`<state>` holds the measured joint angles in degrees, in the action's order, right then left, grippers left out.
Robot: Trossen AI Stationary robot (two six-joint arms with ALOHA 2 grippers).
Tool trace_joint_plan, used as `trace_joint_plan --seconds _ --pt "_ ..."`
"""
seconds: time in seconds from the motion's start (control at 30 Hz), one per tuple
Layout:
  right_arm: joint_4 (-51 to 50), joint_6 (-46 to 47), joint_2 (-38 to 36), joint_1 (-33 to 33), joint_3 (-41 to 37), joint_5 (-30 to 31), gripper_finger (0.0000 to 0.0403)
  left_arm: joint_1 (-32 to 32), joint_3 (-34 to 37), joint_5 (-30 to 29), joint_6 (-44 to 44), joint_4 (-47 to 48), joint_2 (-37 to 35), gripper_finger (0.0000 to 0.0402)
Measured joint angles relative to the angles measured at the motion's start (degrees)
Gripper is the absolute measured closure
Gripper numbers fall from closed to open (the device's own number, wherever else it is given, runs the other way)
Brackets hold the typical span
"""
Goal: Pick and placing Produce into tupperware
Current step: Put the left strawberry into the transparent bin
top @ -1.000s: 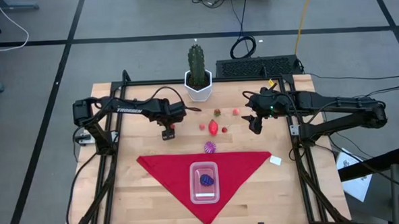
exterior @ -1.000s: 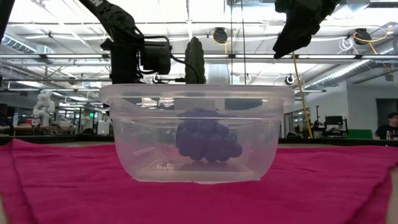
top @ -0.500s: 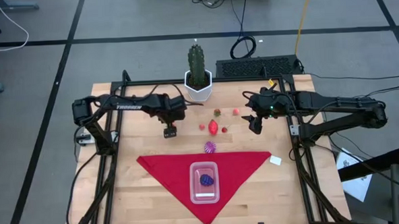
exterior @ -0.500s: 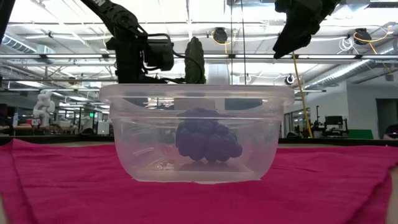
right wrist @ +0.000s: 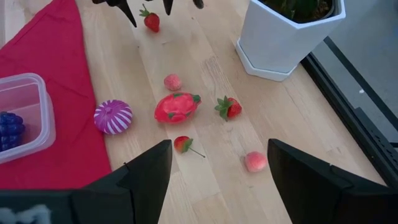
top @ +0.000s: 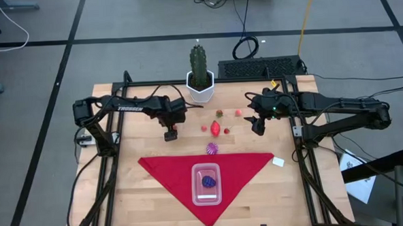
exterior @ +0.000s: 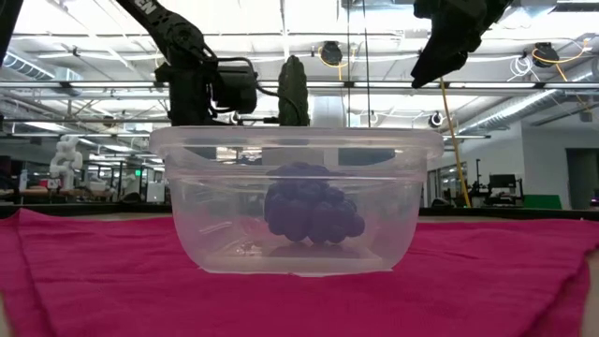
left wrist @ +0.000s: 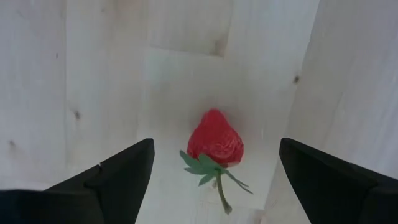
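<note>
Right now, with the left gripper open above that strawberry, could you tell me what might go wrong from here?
1. The strawberry lies with its thin green stem pointing out; the open left gripper might pinch only the stem or nudge the berry aside.
2. The container already holds purple grapes, leaving less room, so a dropped berry may bounce out onto the red cloth.
3. The right gripper hangs open near the other fruit, so the arms could crowd each other.

Bare counter (top: 130, 191) lies open on both sides of the red cloth (top: 163, 170). The cactus pot (top: 200, 86) blocks the far middle. Small produce pieces crowd the strip between pot and cloth; the open-topped tupperware (top: 207, 194) is reachable from above.
</note>
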<state>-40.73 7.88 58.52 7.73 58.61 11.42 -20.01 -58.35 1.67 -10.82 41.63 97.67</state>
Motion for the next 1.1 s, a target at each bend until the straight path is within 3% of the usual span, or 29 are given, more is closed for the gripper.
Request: trace_joint_plan --seconds 1.1 --pt "-0.24 0.87 0.02 0.0 0.01 -1.49 0.0149 -0.28 0.22 -0.62 1.01 -2.36 3.54 0.0048"
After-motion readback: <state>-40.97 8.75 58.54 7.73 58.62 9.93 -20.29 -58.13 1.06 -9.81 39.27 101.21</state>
